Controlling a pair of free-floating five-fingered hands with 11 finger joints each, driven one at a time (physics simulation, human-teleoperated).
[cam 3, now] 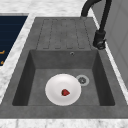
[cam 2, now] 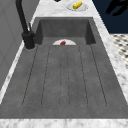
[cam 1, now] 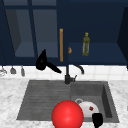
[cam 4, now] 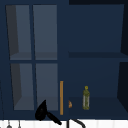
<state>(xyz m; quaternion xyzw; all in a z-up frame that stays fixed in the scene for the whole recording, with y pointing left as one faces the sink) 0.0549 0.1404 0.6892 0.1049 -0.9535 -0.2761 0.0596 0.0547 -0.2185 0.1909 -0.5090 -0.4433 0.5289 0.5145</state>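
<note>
Front: my left hand [cam 1: 42, 62] hangs by the cabinet handle [cam 1: 61, 45], fingers relaxed, grasping nothing; right hand [cam 1: 97, 119] low beside the white plate [cam 1: 88, 109], can't tell its fingers. Right side: plate [cam 3: 63, 89] in the sink basin [cam 3: 100, 82]. Upper: left hand [cam 4: 41, 111] under cabinet

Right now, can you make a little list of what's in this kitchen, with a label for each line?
left hand: floating in front of the wall cabinet, below its glass door, fingers straight
right hand: low at the sink's front edge, near the white plate
white plate: in the sink basin, a small red piece on it
red ball: big, at the front of the sink
faucet: black, behind the sink
bottle: green, upright on the open cabinet shelf
yellow handle: upright on the cabinet door
</note>
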